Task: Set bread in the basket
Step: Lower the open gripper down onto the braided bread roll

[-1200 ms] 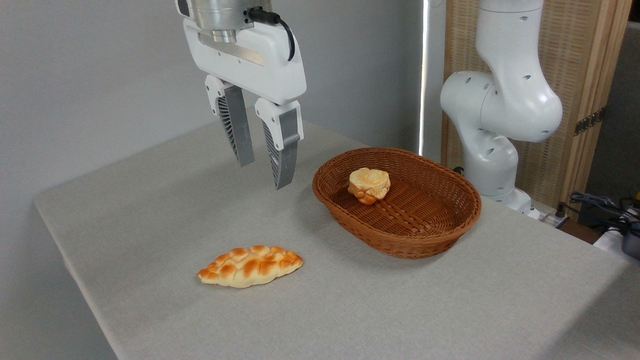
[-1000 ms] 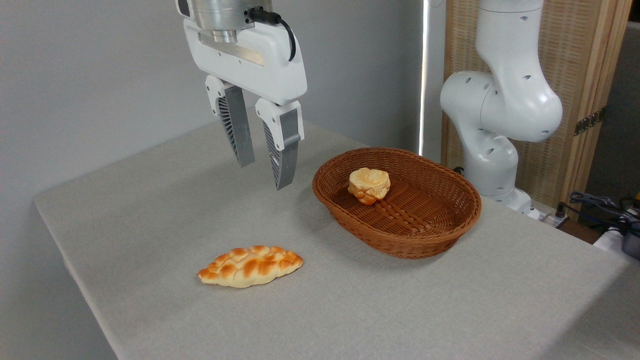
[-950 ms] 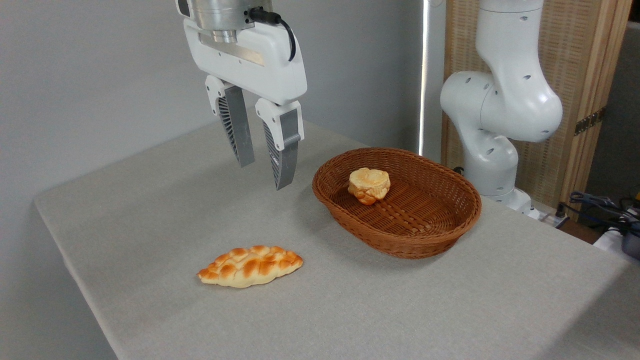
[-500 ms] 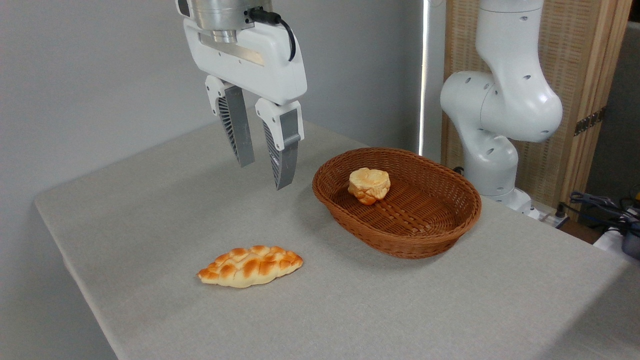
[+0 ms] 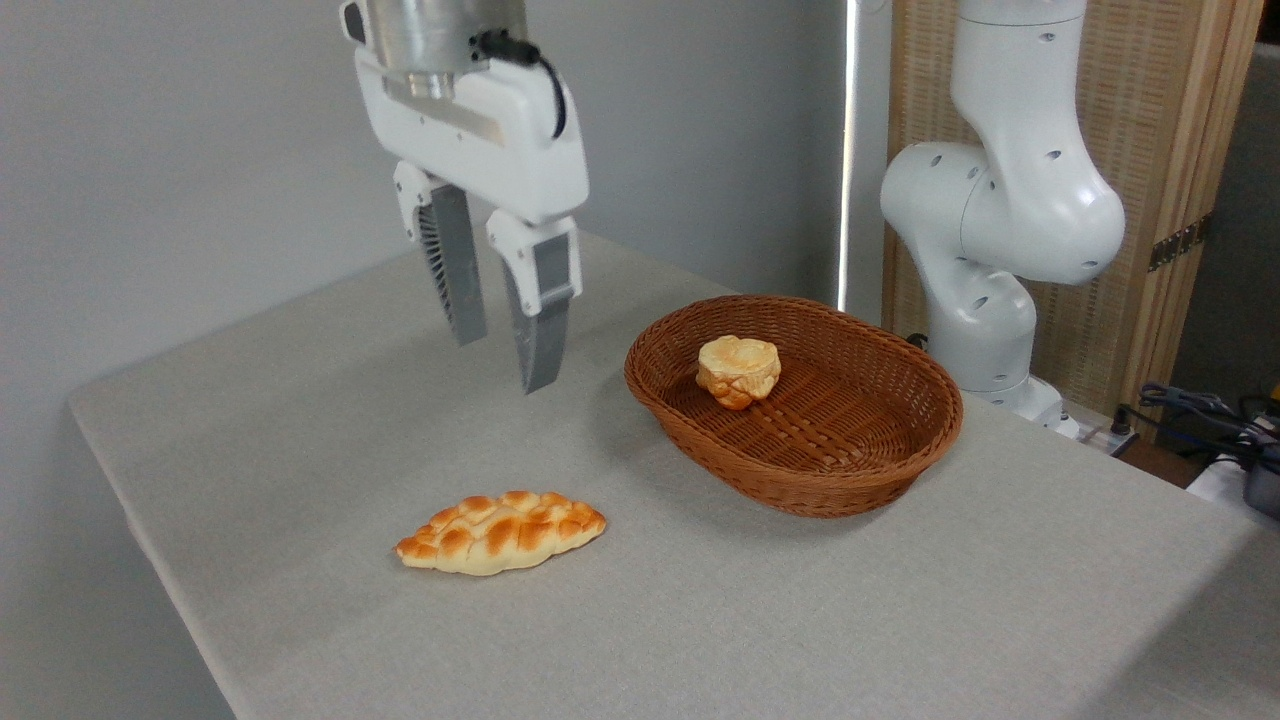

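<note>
White two-finger tool, fingers apart and empty, hangs above the grey cloth-covered surface. Elongated braided golden-orange bread loaf lies on the surface, below the tool and well apart from the oval reddish-brown wicker basket, which holds a small round golden bun.

Gripper empty, parted, above table — bread outside basket.
</note>
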Motion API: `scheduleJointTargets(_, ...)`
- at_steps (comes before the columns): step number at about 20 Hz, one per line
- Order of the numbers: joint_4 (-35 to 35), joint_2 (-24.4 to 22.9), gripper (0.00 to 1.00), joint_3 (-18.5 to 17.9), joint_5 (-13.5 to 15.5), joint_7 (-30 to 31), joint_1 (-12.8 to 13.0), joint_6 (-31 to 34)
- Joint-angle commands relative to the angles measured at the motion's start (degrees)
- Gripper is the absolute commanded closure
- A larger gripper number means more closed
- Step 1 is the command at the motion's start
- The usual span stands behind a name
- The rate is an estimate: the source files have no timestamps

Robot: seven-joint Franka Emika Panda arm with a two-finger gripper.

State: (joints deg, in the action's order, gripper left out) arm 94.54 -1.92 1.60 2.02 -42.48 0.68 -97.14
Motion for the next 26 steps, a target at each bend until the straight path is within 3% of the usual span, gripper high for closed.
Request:
scheduleJointTargets(1,5.7,0.0,0.0,0.3,-0.1,0.0,0.2,-6.5)
scheduleJointTargets(5,11.3,0.3,0.0,2.9,0.0,-0.5,0.2,-7.5)
scheduleJointTargets(13,21.6,3.0,0.0,8.4,-0.3,-6.8,0.2,-21.6)
scheduleJointTargets(15,21.9,3.3,0.0,8.3,-2.2,-9.4,0.2,-22.9)
scheduleJointTargets(17,21.9,4.4,0.0,8.4,-7.4,-9.8,0.2,-23.9)
scheduleJointTargets(19,22.3,5.1,0.0,8.4,-9.8,-9.9,0.2,-24.8)
scheduleJointTargets(26,22.4,6.6,0.0,9.2,-10.0,-9.6,0.2,-25.1)
